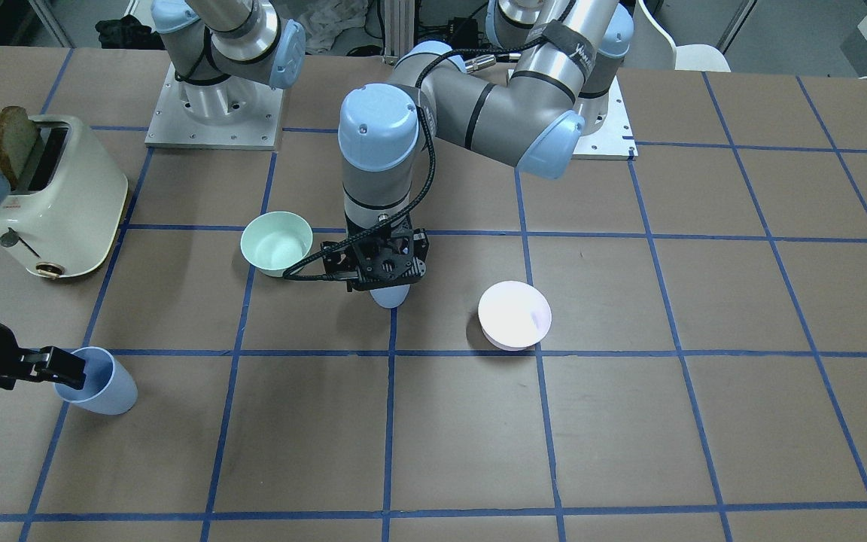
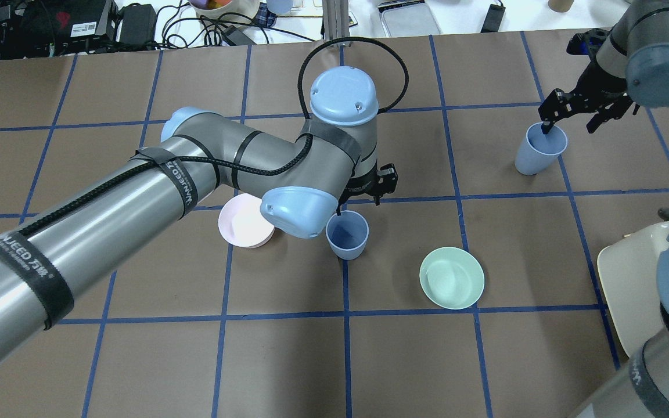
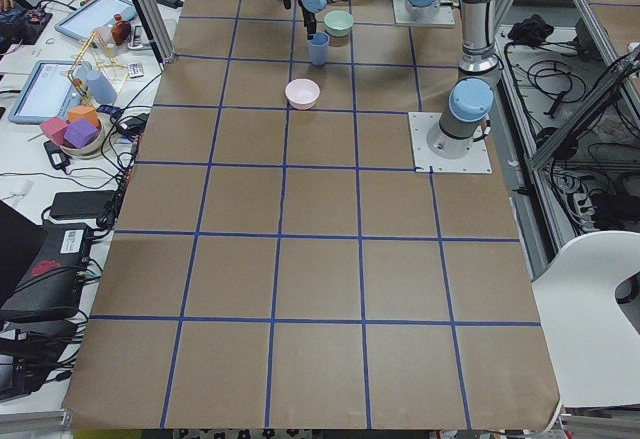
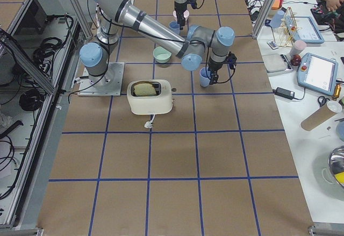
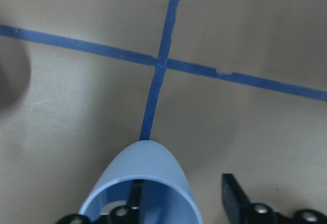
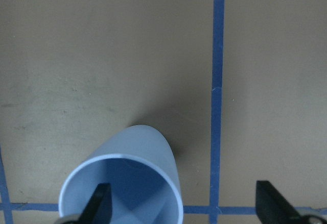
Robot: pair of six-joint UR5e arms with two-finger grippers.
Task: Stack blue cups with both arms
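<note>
One blue cup [image 2: 346,234] stands upright near the table's middle, on a blue tape line. My left gripper [image 2: 349,206] is open over it and straddles its wall. In the left wrist view one finger [image 5: 136,199] is inside the cup [image 5: 145,170] and the other finger is outside it. The second blue cup [image 2: 538,148] stands at the far right of the overhead view. My right gripper [image 2: 571,123] is open and straddles its rim. In the right wrist view one finger [image 6: 98,203] is inside this cup [image 6: 138,152] and the other is well clear of it.
A mint-green bowl [image 2: 452,277] sits to the right of the middle cup and a pale pink bowl [image 2: 245,220] to its left, partly under my left arm. A cream toaster [image 1: 57,199] with a slice of bread stands near my right arm.
</note>
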